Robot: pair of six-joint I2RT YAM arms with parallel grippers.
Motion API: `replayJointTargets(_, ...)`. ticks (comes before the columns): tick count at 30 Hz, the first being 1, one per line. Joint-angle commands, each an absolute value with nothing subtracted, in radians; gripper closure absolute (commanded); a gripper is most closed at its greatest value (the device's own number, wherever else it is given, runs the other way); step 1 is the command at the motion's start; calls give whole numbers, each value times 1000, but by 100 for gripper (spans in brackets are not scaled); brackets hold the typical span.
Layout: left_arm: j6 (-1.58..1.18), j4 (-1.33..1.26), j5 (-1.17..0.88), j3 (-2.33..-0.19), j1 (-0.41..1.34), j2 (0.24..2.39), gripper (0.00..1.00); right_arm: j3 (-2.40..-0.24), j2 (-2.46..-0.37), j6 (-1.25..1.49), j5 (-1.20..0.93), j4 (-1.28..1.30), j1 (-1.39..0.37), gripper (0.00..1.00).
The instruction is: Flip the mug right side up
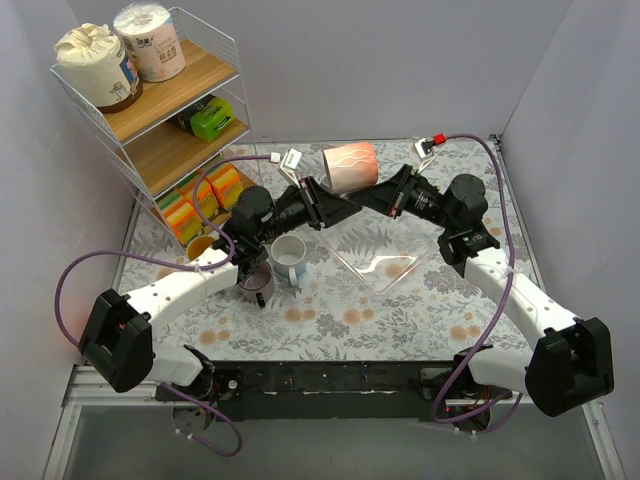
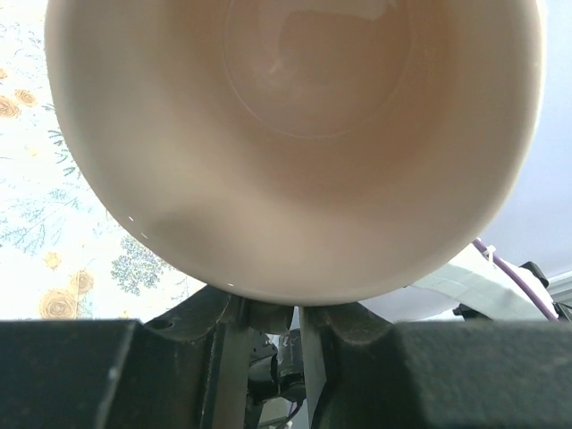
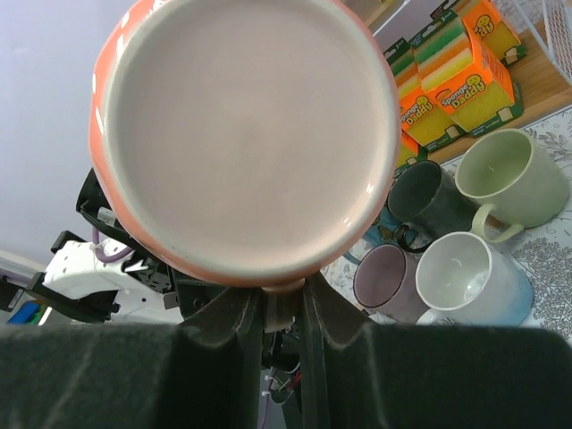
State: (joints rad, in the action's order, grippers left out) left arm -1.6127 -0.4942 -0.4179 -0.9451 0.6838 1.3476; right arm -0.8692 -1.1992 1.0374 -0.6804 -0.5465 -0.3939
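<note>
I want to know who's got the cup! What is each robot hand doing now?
Left gripper: closed, holding the orange mug by its handle.
Right gripper: closed, holding the same mug by its handle.

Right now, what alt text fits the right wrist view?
An orange mug fills the frame, pale base toward the camera, gripped at its handle by the right gripper. At right, four other mugs stand on the table.

Wire shelf (image 1: pixel 176 96) back left: toilet rolls (image 1: pixel 148 40), green box (image 1: pixel 212 122), sponge packs (image 1: pixel 205 195). Four mugs (image 3: pixel 460 273) clustered on floral cloth (image 1: pixel 400 312), clear tray (image 1: pixel 385 252) beside.
</note>
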Motion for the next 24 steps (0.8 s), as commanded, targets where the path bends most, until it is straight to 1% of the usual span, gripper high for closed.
replayJointTargets(1, -1628, -535, -318, -969, 686, 1296, 87, -914, -1157, 936, -695, -592, -442, 99)
replayJointTargets(4, -1628, -528, -299, -980, 686, 1292, 89, -891, -1155, 945, -686, -603, -451, 99)
replayJointTargets(7, -1628, -512, -287, -989, 686, 1292, 100, -864, -1151, 965, -678, -627, -462, 99)
replayJointTargets(13, -1621, -486, -250, -985, 686, 1276, 100, -844, -1143, 985, -660, -638, -469, 99)
replayJointTargets(21, -1546, -377, -176, -965, 686, 1240, 100, -839, -1132, 1035, -600, -653, -469, 99)
replayJointTargets(22, -1551, -377, -166, -957, 686, 1227, 94, -835, -1132, 1049, -598, -679, -469, 99)
replayJointTargets(24, -1557, -388, -123, -936, 686, 1213, 88, -827, -1132, 1089, -592, -712, -469, 99)
